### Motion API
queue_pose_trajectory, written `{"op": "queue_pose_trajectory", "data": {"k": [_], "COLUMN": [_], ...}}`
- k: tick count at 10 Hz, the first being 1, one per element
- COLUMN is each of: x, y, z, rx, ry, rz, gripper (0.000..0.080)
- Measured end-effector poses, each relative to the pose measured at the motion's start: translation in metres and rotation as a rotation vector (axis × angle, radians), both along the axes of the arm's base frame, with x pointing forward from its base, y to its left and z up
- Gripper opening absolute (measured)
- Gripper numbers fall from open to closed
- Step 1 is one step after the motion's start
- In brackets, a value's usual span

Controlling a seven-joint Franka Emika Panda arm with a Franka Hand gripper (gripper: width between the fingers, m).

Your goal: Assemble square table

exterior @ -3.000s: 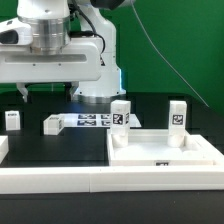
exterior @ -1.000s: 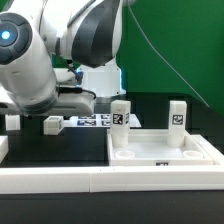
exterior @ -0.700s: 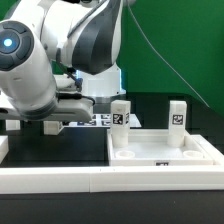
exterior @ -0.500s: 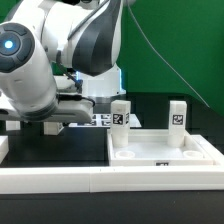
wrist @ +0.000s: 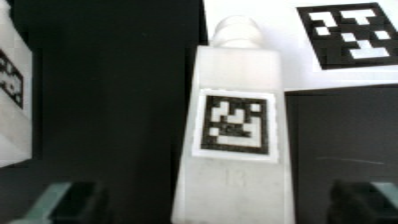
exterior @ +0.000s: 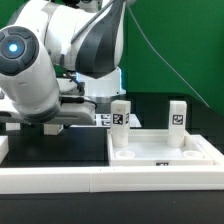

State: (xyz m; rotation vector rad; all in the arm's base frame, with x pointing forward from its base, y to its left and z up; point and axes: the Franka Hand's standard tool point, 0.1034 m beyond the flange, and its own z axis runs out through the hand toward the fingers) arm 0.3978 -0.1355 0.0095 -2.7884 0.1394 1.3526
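The square table's white slab (exterior: 165,158) lies at the exterior view's right, with two tagged legs (exterior: 120,113) (exterior: 177,113) standing upright at its far corners. A third white leg (wrist: 237,120) lies on the black surface, tag facing the wrist camera. My gripper (wrist: 217,205) is open and straddles it, with one dark finger (wrist: 71,205) on each side and a gap on both. In the exterior view my gripper (exterior: 52,126) is low over the table at the left and hides that leg. Another leg (exterior: 10,122) lies just left of it, also seen as leg (wrist: 11,90).
The marker board (exterior: 100,120) lies behind my gripper, and one of its tags shows as marker board (wrist: 356,35). A long white rail (exterior: 60,180) borders the black surface at the front. The arm's bulk fills the exterior view's upper left.
The arm has swung down from upright and settled lower over the lying leg, which it now covers in the exterior view. The slab and standing legs have not moved.
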Motion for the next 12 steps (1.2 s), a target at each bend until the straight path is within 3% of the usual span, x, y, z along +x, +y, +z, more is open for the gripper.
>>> {"op": "queue_pose_trajectory", "data": {"k": [2,7,8,11,12], "x": [0.0,0.003,0.01,0.044,0.055], "y": [0.001,0.002,0.003,0.008,0.009], "z": [0.0,0.001,0.01,0.056,0.064], "rx": [0.002,0.002,0.011,0.036,0.035], "ry": [0.0,-0.004,-0.013,-0.007,-0.008], "rz": [0.002,0.006,0.015,0.025,0.028], "gripper": [0.0288,0.0289,0.0289,0.029,0.029]}}
